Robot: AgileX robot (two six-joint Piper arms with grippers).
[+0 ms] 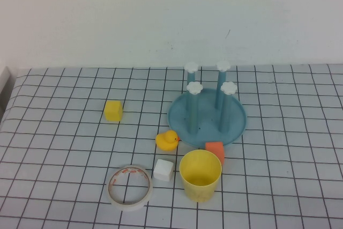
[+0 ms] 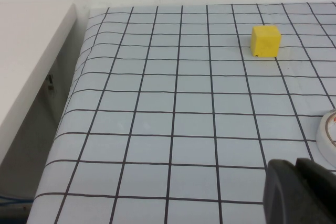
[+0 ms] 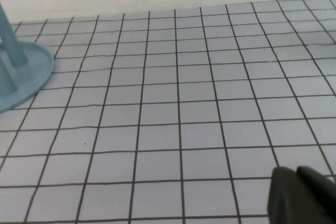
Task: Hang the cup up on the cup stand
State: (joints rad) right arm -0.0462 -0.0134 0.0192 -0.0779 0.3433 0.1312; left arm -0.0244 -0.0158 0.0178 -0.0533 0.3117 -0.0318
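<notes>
The cup (image 1: 200,175) is a plain yellow tumbler standing upright, mouth up, near the table's front, just in front of the cup stand (image 1: 236,119). The stand is a round blue dish with four upright blue pegs topped by white flower caps. Part of its base also shows in the right wrist view (image 3: 23,72). Neither arm shows in the high view. My left gripper (image 2: 294,163) is shut and empty over the table's left part. My right gripper (image 3: 296,170) is shut and empty over the table to the right of the stand.
A yellow cube (image 1: 113,110) sits at the left and also shows in the left wrist view (image 2: 265,41). A yellow duck (image 1: 167,140), white cube (image 1: 163,170), tape roll (image 1: 130,187) and orange block (image 1: 215,151) crowd round the cup. The table's left edge (image 2: 68,114) drops off.
</notes>
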